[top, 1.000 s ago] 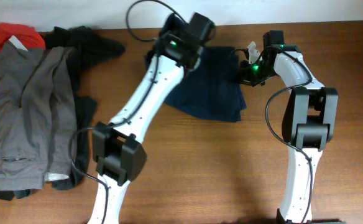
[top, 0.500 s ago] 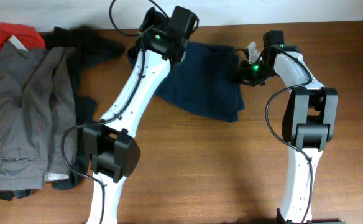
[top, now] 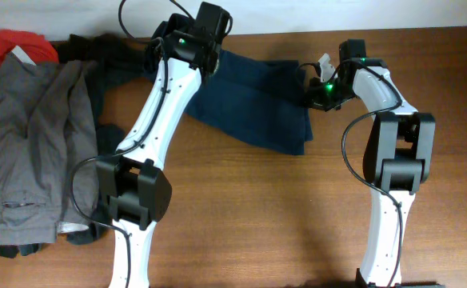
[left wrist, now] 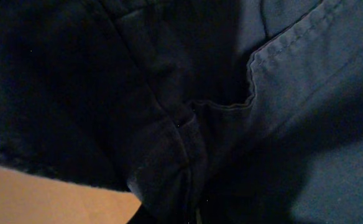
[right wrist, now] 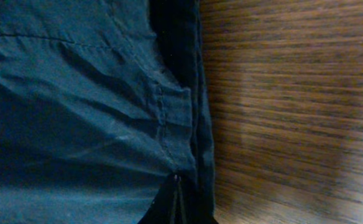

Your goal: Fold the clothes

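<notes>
1. The left gripper (top: pixel 204 36) sits at the far-left corner of the navy shorts (top: pixel 257 104). Its wrist view is filled with dark cloth and the jaws are hidden. Since the corner came along with the arm, I take them as clamped on the fabric.
2. The right gripper (right wrist: pixel 176 202) shows its tips pinched together on the seam at the shorts' right edge, held in place.
3. Over the last second my left arm has swept leftward along the back of the table (top: pixel 257 224) and the shorts have stretched wider between the two grips. The far edge looks close to taut.
4. I judge this as the spreading step. The garment is nearly flat enough to lay down and fold, but no fold is made yet.
5. At far left the grey trousers (top: pixel 33 144), black garment (top: pixel 113 56) and red piece (top: pixel 21 44) lie heaped and unfolded. My left arm is now close to the black one.
</notes>
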Robot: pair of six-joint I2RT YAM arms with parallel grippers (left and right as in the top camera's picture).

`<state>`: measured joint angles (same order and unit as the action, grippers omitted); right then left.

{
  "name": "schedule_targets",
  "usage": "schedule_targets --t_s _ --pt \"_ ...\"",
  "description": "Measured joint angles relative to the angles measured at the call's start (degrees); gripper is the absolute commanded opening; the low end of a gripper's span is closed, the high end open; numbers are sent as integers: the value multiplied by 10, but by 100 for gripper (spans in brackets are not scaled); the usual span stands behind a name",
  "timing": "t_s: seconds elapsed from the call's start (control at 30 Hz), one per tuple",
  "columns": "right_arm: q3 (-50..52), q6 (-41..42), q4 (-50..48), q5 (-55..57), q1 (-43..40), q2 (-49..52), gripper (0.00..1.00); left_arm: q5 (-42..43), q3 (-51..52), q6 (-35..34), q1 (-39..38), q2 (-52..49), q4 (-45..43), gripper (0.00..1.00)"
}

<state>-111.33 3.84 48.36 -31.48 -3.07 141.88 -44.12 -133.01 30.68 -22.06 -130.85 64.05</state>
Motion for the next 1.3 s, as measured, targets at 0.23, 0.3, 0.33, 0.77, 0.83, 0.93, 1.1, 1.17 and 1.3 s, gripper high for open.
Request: schedule_targets --t_s 0.23,0.3,0.33,0.77,0.83,0.93,1.1,1.17,1.3 --pt "2 0 -2 -3 -1 0 4 19 0 0 -9 0 0 0" --pt "2 0 -2 -4 -1 0 4 29 0 -1 -19 0 -4 0" --pt "2 0 -3 -4 -1 0 4 35 0 -2 -26 0 -7 0" --pt "3 1 -4 -5 0 0 4 166 0 -5 -146 0 -50 0" --pt "3 0 -5 -4 0 -1 4 205 0 -10 -163 0 -60 4" --pt "3 0 -4 -4 0 -1 4 260 0 -19 -183 0 -72 7" --pt "3 0 -4 -4 0 -1 4 333 0 -47 -199 -1 -100 18" --pt "3 0 -4 -4 0 -1 4 353 -1 -59 -198 -7 -111 30" --pt "6 0 -6 -5 0 -2 4 384 -5 -76 -196 -34 -123 77"
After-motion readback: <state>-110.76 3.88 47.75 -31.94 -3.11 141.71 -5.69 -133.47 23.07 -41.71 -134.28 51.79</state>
